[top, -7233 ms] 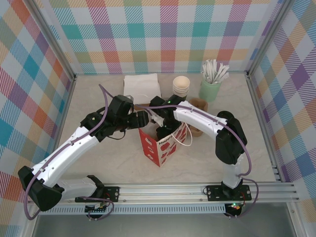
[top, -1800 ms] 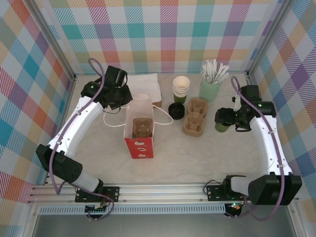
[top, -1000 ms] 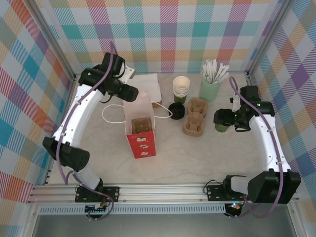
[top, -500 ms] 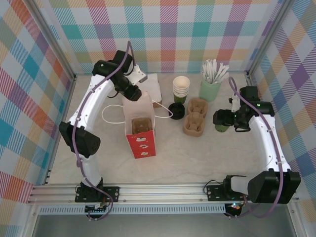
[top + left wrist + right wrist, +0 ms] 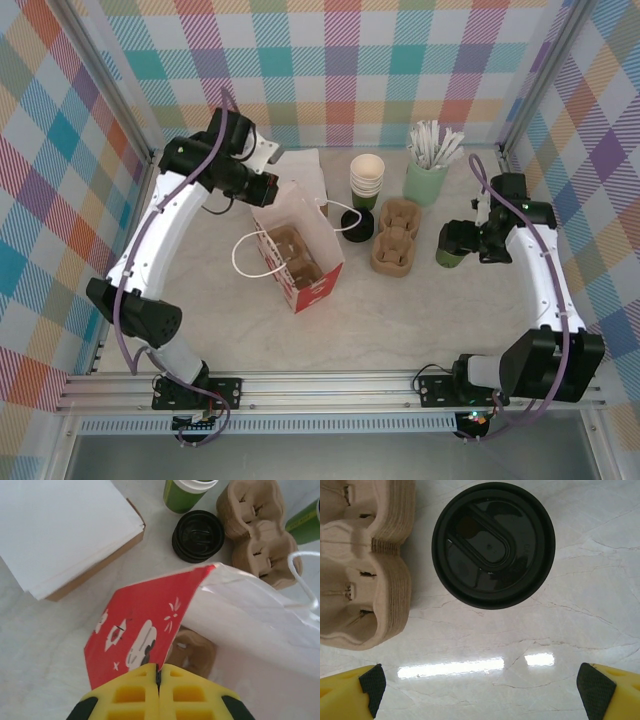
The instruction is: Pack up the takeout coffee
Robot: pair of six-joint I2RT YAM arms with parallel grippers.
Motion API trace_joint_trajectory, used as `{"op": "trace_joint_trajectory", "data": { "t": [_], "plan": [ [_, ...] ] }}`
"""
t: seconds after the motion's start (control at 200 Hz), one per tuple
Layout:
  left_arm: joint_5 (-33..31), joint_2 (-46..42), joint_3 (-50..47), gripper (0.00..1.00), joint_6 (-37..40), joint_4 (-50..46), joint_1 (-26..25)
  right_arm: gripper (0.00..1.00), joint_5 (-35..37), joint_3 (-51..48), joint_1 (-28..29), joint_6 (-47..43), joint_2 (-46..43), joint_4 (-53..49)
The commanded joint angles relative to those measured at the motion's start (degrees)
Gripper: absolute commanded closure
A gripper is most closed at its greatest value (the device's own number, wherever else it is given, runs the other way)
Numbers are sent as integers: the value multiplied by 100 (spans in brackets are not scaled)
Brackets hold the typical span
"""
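Observation:
The takeout coffee (image 5: 448, 256) is a dark green cup with a black lid (image 5: 493, 545), standing right of the stacked brown carriers (image 5: 395, 235). My right gripper (image 5: 460, 238) hovers over it, open, with the yellow fingers (image 5: 350, 692) spread wide and the lid ahead of them, untouched. The red and white paper bag (image 5: 318, 285) leans over with its mouth facing up. A brown carrier (image 5: 290, 250) sits inside it. My left gripper (image 5: 158, 672) is shut on the bag's red rim (image 5: 150, 625), seen at the bag's back edge (image 5: 264, 186) from above.
A stack of black lids (image 5: 356, 223) sits left of the carriers, with lidless green cups (image 5: 366, 178) behind it. The mint holder of white sticks (image 5: 427, 172) stands at the back right, and white napkins (image 5: 290, 168) lie behind the bag. The bag's white string handles (image 5: 243, 256) loop outward.
The left gripper has pulled the bag's rim, so the bag has tipped from upright and swung its base toward the front right. The right gripper has moved over the coffee.

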Motion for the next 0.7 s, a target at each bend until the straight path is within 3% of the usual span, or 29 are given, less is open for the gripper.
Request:
{"op": "trace_joint_trajectory", "data": {
  "t": [0.0,0.22,0.275,0.465,0.695],
  "plan": [
    [310,-175,-508,100,-1317,648,-48,0,-71,-58,-34,117,166,113],
    [131,-167,-814,100,-1616,812,-26,0,-197,-128,-34,111,620,211],
    [95,-144,-790,96,-1561,782,-31,0,-206,-96,-30,102,771,220],
    [-96,-243,-666,57,-1430,671,30,0,70,7,-34,119,1166,273],
    [-232,-835,-1003,30,-1444,806,66,0,76,222,-28,41,1627,335]
  ]
}}
